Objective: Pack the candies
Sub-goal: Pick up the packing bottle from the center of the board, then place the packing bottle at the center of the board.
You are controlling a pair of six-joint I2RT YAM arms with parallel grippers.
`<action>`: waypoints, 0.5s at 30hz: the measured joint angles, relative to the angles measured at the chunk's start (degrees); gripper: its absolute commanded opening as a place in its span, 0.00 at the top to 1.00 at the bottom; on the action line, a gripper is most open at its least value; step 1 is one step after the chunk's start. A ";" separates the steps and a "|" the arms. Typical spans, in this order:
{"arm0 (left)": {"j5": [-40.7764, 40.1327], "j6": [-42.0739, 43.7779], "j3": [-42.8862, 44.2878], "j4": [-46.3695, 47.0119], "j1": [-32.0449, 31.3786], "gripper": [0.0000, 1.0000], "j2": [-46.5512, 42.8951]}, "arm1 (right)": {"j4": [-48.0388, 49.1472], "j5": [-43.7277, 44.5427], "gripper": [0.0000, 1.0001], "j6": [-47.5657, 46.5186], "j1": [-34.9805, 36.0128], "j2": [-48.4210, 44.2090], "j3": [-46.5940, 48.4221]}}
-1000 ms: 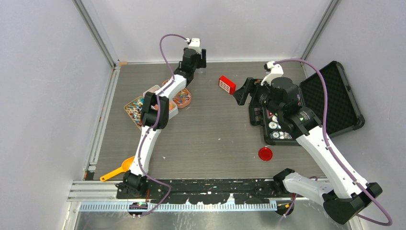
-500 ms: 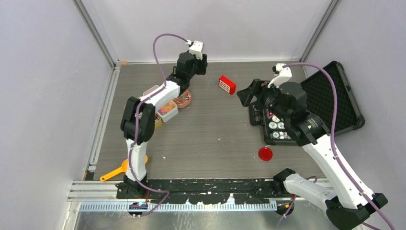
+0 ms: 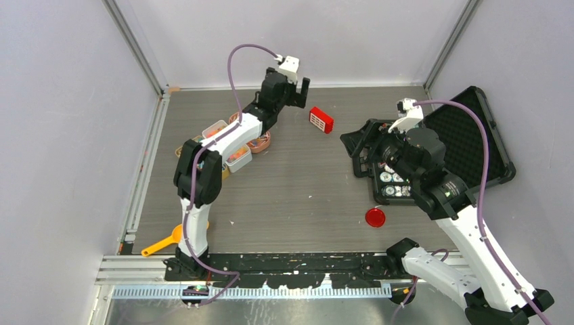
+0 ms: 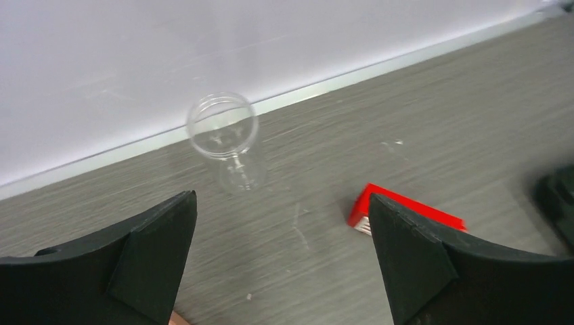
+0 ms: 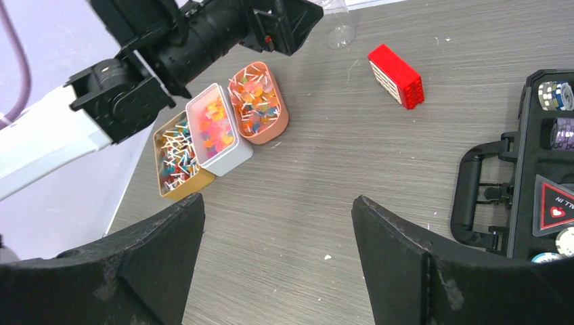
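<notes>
The candies (image 5: 215, 126) fill three small tins side by side at the table's left: a gold tin (image 5: 177, 157), a white tin (image 5: 227, 145) and a salmon oval tin (image 5: 267, 128). From above, the left arm covers most of them, and only some candies (image 3: 236, 156) show. My left gripper (image 3: 298, 91) hovers open and empty beyond the tins near the back wall. In its wrist view the left gripper (image 4: 281, 198) faces a clear glass jar (image 4: 223, 125). My right gripper (image 5: 277, 200) is open with nothing in it, over bare table left of the black case.
A red striped box (image 3: 321, 120) lies at the back centre, just right of the left gripper. The open black case (image 3: 467, 135) with poker chips (image 3: 392, 183) sits at the right. A red round lid lies in front of it. A yellow scoop (image 3: 166, 242) rests near the left arm's base.
The left arm has swung right along the back wall, away from the tins, and its jaws have widened. The right arm has moved only slightly to the right.
</notes>
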 measured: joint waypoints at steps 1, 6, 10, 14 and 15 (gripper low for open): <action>-0.35 -0.15 1.25 -0.52 0.74 0.00 1.14 | 0.02 -0.02 0.16 0.17 0.00 -0.07 0.00; -1.29 -0.20 8.50 -3.39 3.37 0.00 8.52 | 0.00 0.00 0.16 0.57 0.00 0.13 0.00; -0.24 -0.04 13.97 -4.11 4.42 0.00 14.91 | 0.02 0.07 0.16 0.52 0.00 0.66 0.07; 0.44 0.85 19.43 -4.66 4.94 0.00 20.70 | 0.02 0.20 0.16 0.15 0.00 2.49 0.24; 0.57 1.16 21.03 -4.85 5.11 0.02 22.05 | 0.02 0.20 0.16 0.07 0.00 3.06 0.26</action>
